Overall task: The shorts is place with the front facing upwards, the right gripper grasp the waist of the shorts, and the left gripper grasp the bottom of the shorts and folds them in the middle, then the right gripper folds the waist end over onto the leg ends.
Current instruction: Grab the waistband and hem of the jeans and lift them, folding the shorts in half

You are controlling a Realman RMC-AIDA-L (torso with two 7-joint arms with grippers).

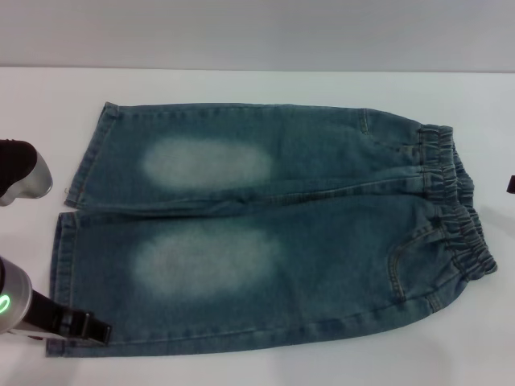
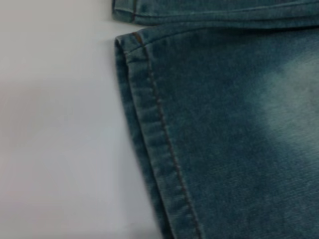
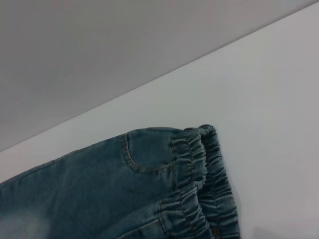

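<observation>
1. Shorts (image 1: 265, 229) lie flat, front up, on the white tabletop (image 1: 241, 84), legs side by side.
2. Waist (image 1: 455, 209) points to the robot's right; the leg ends (image 1: 68, 233) point left.
3. Left pincer (image 1: 88, 326) sits at the near leg's hem corner; it is not gripping.
4. Right pincer (image 1: 510, 184) barely shows at the edge beside the waist, state unclear.
</observation>
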